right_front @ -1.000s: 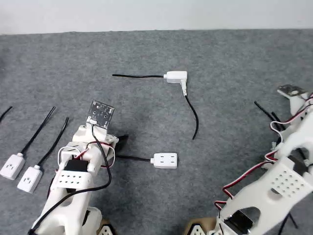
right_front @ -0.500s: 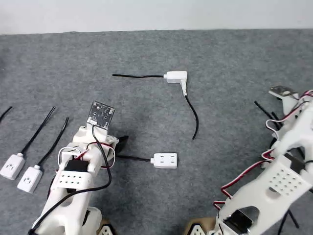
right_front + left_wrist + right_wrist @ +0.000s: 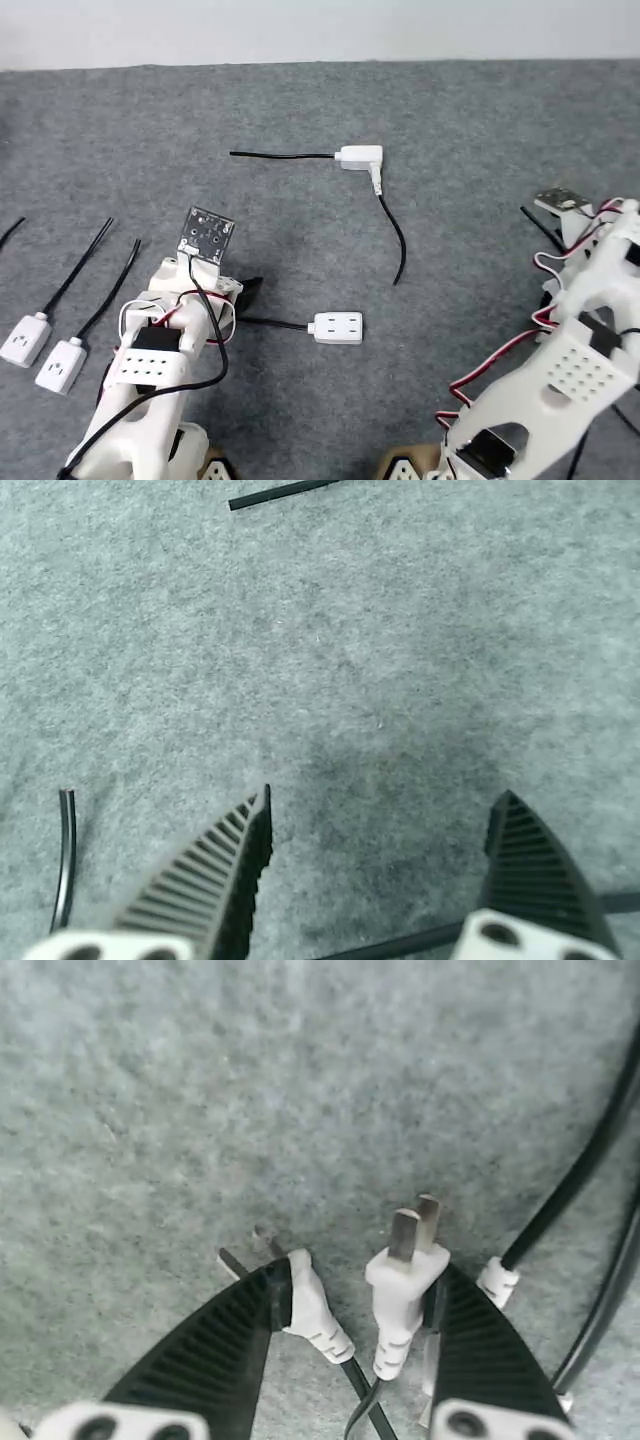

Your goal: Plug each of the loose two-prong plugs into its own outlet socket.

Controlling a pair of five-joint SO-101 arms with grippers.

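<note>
My right gripper point(image 3: 360, 1270) is open and low over the grey mat, straddling two loose white two-prong plugs. One plug point(image 3: 400, 1280) leans against one finger with its prongs pointing away from me. The other plug point(image 3: 312, 1310) lies against the opposite finger. A third plug point(image 3: 497, 1282) lies just outside the fingers. My left gripper point(image 3: 385, 800) is open over bare mat, and its dark tip point(image 3: 248, 290) sits by the black cord of a white outlet socket point(image 3: 337, 327). Another socket point(image 3: 360, 156) farther back has a plug point(image 3: 376, 182) in it.
Two more white sockets point(image 3: 25, 338) point(image 3: 62, 365) with black cords lie at the far left. Black cords point(image 3: 545, 232) spread on the mat beside the right arm point(image 3: 590, 300). A thin cord point(image 3: 65, 860) lies to one side of my left gripper.
The right arm has swung leftward, its wrist board shifting toward the middle and down. The left arm and the sockets have stayed put.
</note>
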